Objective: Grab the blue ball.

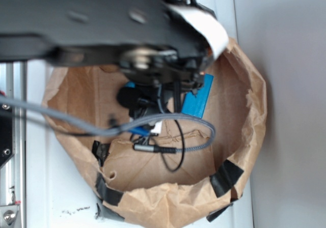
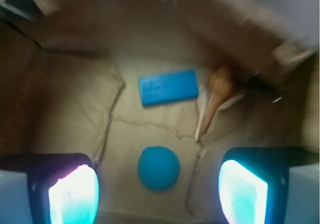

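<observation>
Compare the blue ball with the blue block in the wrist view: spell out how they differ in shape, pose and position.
Shape: the blue ball is round, the blue block a flat rectangle.
Pose: the block lies flat, slightly tilted, long side across the view; the ball has no such direction.
Position: the ball sits between the open gripper's fingers, while the block lies farther off, beyond the ball.
Both are blue and rest on the brown paper, apart from each other.

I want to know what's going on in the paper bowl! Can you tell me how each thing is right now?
blue ball: lying loose on the paper floor, between the open fingers, not grabbed.
blue block: lying flat beyond the ball, apart from it.
seashell: lying on its side beside the block.
gripper: open, holding nothing.
</observation>
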`<state>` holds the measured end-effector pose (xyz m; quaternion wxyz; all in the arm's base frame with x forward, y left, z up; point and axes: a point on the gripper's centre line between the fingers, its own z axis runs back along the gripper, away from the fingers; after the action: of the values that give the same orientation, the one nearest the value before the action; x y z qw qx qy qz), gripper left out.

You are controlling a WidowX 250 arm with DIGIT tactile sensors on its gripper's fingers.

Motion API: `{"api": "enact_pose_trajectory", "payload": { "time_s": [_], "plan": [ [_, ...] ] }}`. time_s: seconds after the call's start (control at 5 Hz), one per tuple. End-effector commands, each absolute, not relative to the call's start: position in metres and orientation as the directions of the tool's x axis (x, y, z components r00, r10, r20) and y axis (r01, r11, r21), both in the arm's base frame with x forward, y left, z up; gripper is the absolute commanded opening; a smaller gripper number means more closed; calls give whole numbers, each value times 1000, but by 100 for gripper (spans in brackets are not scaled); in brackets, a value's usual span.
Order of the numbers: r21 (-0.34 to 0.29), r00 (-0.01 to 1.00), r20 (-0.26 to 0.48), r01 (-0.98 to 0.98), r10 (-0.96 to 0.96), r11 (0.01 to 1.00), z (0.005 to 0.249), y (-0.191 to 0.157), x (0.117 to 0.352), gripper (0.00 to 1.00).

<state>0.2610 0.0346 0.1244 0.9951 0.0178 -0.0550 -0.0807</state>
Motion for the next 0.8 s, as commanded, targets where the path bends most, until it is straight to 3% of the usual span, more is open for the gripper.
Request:
{"api": "enact_pose_trajectory", "payload": {
  "time_s": [0.0,0.6],
  "plan": [
    [47,989,72,126,-129,991,100,53,261,100],
    [54,990,-27,142,-140,988,58,34,269,100]
  ]
}}
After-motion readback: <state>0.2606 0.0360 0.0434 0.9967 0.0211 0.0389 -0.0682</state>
